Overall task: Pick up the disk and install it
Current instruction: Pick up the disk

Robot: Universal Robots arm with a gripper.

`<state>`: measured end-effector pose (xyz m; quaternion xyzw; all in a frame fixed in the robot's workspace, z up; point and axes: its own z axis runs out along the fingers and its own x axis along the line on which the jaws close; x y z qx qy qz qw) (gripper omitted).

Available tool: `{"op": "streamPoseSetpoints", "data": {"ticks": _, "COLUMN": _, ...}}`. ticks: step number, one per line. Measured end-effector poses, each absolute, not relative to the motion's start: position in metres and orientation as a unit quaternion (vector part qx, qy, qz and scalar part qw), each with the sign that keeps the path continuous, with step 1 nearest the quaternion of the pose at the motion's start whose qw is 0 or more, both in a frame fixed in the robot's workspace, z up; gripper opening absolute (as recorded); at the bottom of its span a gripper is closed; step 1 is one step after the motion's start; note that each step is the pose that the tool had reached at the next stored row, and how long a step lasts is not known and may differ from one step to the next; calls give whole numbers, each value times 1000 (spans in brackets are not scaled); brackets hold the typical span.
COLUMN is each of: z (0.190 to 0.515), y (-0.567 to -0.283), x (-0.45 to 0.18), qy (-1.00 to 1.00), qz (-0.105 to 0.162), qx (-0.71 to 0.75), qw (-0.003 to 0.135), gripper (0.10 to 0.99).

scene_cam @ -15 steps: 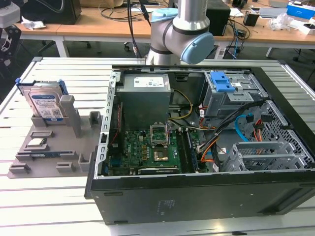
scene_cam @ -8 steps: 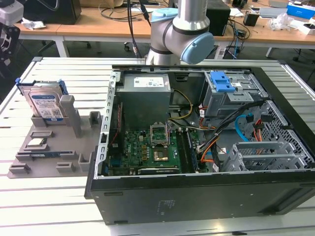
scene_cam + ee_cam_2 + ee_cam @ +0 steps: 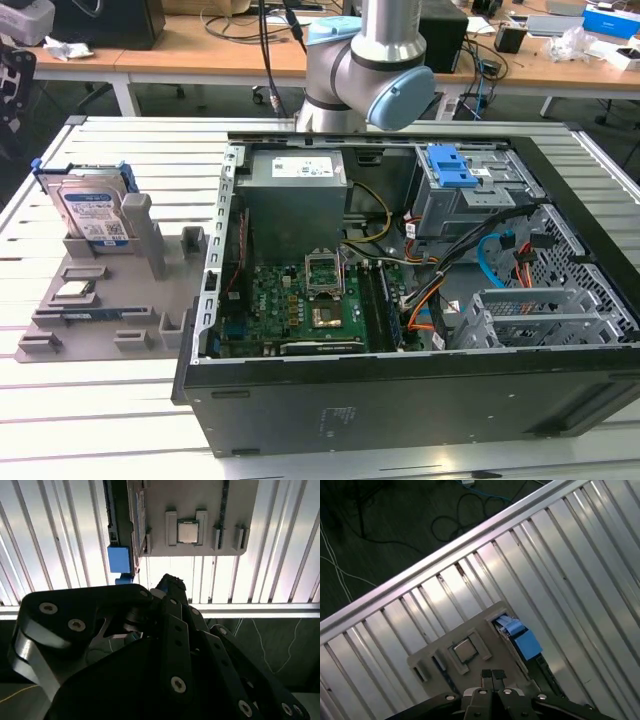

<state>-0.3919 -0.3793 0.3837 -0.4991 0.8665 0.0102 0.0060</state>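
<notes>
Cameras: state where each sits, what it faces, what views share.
Exterior view: off the arm, above the open computer case, facing the arm beyond it; the disk stands in the gray tray at the exterior view's left.
First wrist view: on the arm, looking down past the gripper at the tray.
Second wrist view: same, over the gripper's black linkage.
Shared: all show tray and disk.

The gripper (image 3: 493,675), fingertips together, hangs above a grey fixture tray (image 3: 476,629) on the ribbed aluminium worktop (image 3: 560,570). A processor chip (image 3: 466,650) sits in the tray, near the blue-bracketed disk (image 3: 520,637). Cables (image 3: 470,510) cross the dark floor (image 3: 380,530).
</notes>
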Motion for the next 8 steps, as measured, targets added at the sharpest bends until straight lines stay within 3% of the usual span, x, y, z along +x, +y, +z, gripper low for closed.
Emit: {"op": "streamPoseSetpoints", "data": {"ticks": 8, "z": 384, "y": -379, "x": -392, "qy": 817, "qz": 11, "qx": -577, "qw": 5, "gripper": 106}}
